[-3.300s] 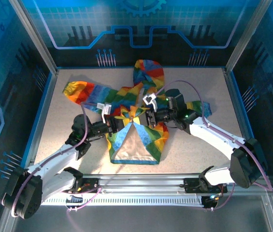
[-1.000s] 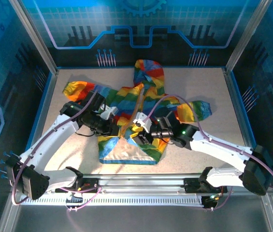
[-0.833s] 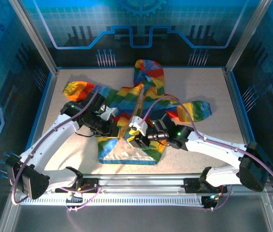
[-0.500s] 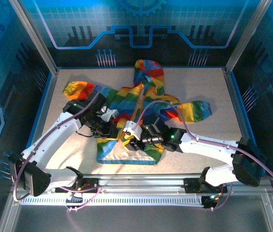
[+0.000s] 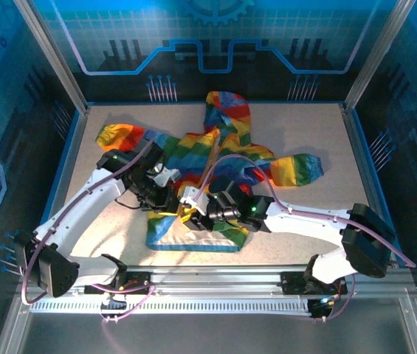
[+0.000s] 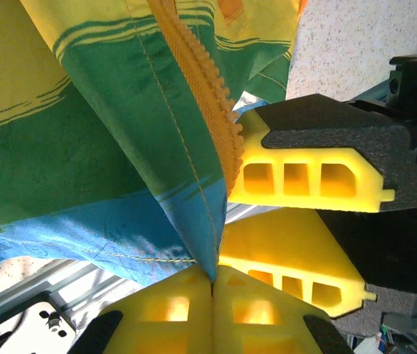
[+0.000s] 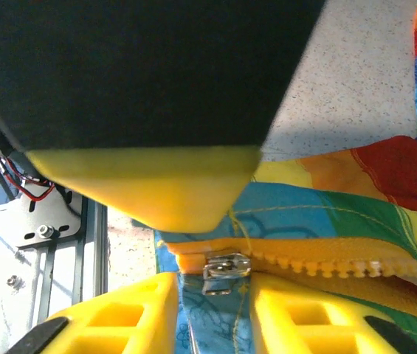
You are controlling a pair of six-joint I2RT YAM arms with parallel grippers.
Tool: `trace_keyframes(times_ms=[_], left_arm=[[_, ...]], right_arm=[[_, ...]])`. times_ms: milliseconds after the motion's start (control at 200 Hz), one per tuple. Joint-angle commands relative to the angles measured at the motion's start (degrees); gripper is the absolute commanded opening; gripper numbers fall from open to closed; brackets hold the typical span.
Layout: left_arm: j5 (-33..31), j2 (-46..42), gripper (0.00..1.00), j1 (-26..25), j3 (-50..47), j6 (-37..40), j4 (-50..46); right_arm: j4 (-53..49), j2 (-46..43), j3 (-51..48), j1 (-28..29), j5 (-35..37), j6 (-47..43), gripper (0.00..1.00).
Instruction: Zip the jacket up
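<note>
While the jacket [image 5: 223,147] lies spread on the table [image 5: 311,125] with its hood [image 5: 226,110] toward the far side, I work at its near hem, where the front falls open and the pale lining [image 5: 186,234] shows. My left gripper [image 6: 212,289] is closed tight on the jacket. Its two yellow fingers meet on the blue bottom corner of one front panel, and the orange zipper [image 6: 197,96] runs up along that edge away from the pinch. My right gripper [image 7: 215,287] is just beside it, at the same corner of the cloth. Its jaws stand parted by a narrow gap, and the metal slider [image 7: 226,269] sits at the mouth of that gap, at the bottom end of the zipper tape. I cannot see either pad pressing on it. One left finger [image 7: 142,184] hangs close above the slider, over the striped cloth.
</note>
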Motion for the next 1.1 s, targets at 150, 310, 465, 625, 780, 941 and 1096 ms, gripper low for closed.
trace_keyframes(times_ms=[150,310,465,625,780,941,1096], left_arm=[[-1.8,0.1,0.0,-0.4,2.3,1.5,-2.4],[-1.7,0.2,0.0,-0.4,2.8,1.7,-2.5],[-1.0,0.3,0.0,-0.4,2.9,1.7,-3.2],[-0.8,-0.7,0.0,-0.5,1.9,1.8,-4.1],[-0.7,-1.8,0.0,-0.5,1.4,2.3,-5.4],[-1.3,-2.3,0.0,-0.5,0.8,3.0,-6.1],[-1.2,-3.0,0.0,-0.5,-0.2,2.5,-3.8]], right_arm=[[2.2,-1.5,0.4,0.8,2.3,-1.0,0.12],[2.9,-3.1,-0.1,0.8,3.4,-1.1,0.02],[4.5,-3.5,-2.4,0.8,4.3,0.1,0.0],[4.1,-2.7,-2.1,0.7,6.6,1.7,0.0],[1.7,-1.3,-0.8,0.6,6.7,2.1,0.0],[0.1,0.3,2.0,0.4,5.2,2.8,0.0],[1.6,0.8,1.7,0.5,3.0,4.1,0.0]])
